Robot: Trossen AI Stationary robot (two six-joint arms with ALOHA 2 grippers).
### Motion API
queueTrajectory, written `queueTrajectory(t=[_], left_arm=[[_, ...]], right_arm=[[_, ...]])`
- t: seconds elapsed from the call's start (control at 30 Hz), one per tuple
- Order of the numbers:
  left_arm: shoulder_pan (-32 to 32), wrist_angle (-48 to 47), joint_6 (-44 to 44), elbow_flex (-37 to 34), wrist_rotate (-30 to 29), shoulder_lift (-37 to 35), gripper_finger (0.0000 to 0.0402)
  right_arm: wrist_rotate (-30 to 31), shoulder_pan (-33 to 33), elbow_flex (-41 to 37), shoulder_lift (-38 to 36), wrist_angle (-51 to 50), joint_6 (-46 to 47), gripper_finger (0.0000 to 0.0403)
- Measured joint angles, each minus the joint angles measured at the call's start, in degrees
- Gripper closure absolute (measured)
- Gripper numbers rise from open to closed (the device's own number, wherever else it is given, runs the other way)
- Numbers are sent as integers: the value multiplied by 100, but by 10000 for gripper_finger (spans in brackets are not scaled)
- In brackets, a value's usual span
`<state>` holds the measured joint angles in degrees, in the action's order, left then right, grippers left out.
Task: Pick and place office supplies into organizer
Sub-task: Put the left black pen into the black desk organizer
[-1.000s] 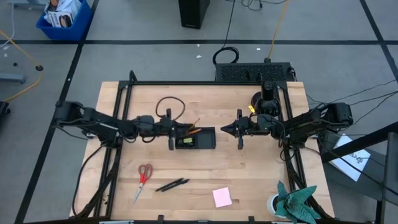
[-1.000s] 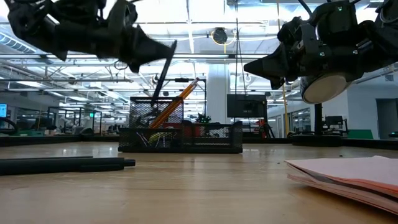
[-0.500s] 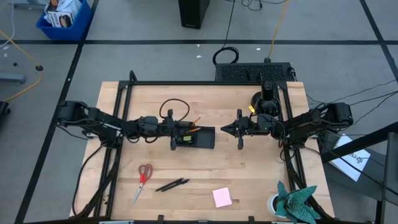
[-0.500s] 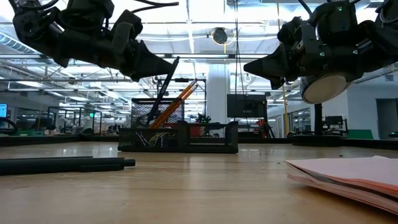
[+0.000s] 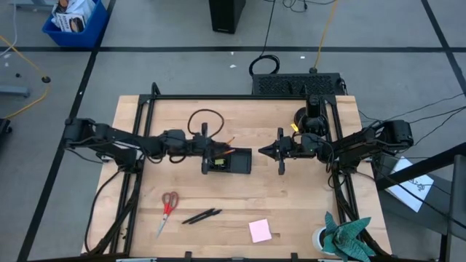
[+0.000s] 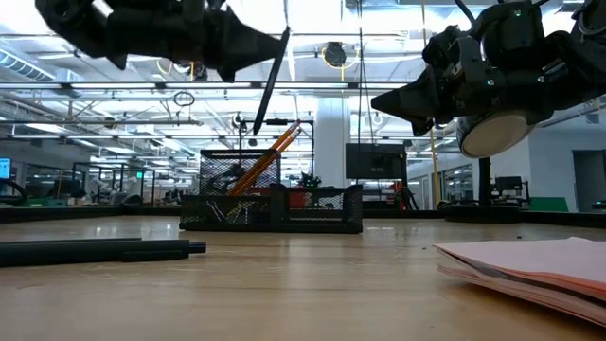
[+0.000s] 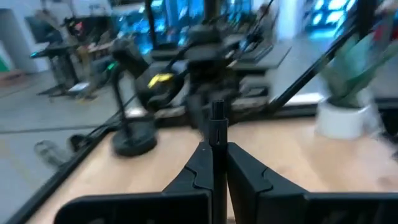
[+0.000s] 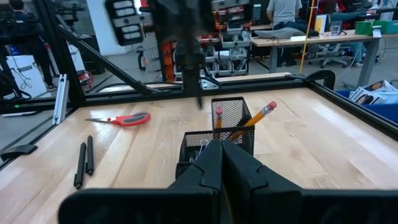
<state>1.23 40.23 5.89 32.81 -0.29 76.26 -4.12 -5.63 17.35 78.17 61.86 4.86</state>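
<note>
My left gripper (image 5: pixel 207 145) hovers over the left end of the black mesh organizer (image 5: pixel 227 161) and is shut on a thin dark pen (image 6: pixel 269 85). The pen's lower tip is above the organizer's tall cup (image 6: pixel 239 175), where orange pencils (image 6: pixel 270 152) lean. My right gripper (image 5: pixel 266 151) is shut and empty, hovering just right of the organizer. Red-handled scissors (image 5: pixel 167 209), two dark pens (image 5: pixel 202 216) and a pink sticky-note pad (image 5: pixel 260 231) lie flat on the near table. My left gripper pinches the pen near its upper end (image 7: pixel 216 127) between its two fingers (image 7: pixel 200 163). The fingers come about level from the table's left and lie across the pen. The pen hangs tilted below them, clear of the organizer.
A green plant in a white pot (image 5: pixel 341 236) stands at the near right corner. A round black camera mount base (image 5: pixel 304 116) stands at the far right. A black frame (image 5: pixel 240 97) rims the table. A looped cable (image 5: pixel 202 120) rises off my left arm.
My left gripper dipped toward the organizer's cup with the pen, then rose again and went slightly toward the table's right. The pen stays pinched and now hangs higher, its tip above the cup.
</note>
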Motion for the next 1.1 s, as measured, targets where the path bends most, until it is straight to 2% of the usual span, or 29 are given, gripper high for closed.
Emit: queueTrajectory(t=[0.17, 0.23, 0.43, 0.7, 1.1], left_arm=[[384, -1262, 175, 254, -178, -47, 384], [529, -1397, 107, 200, -85, -36, 383], [706, -1425, -277, -285, 28, -44, 383], [519, -851, -775, -887, -125, -42, 383], [277, -848, -865, -907, -501, -42, 382]], right_arm=[[-4, 0, -1, 0, -19, 15, 403], [-7, 0, -1, 0, -71, 22, 403], [-13, 0, -1, 0, -111, 22, 403], [-15, 0, 1, 0, -89, 4, 403], [0, 0, 0, 0, 45, 4, 403]])
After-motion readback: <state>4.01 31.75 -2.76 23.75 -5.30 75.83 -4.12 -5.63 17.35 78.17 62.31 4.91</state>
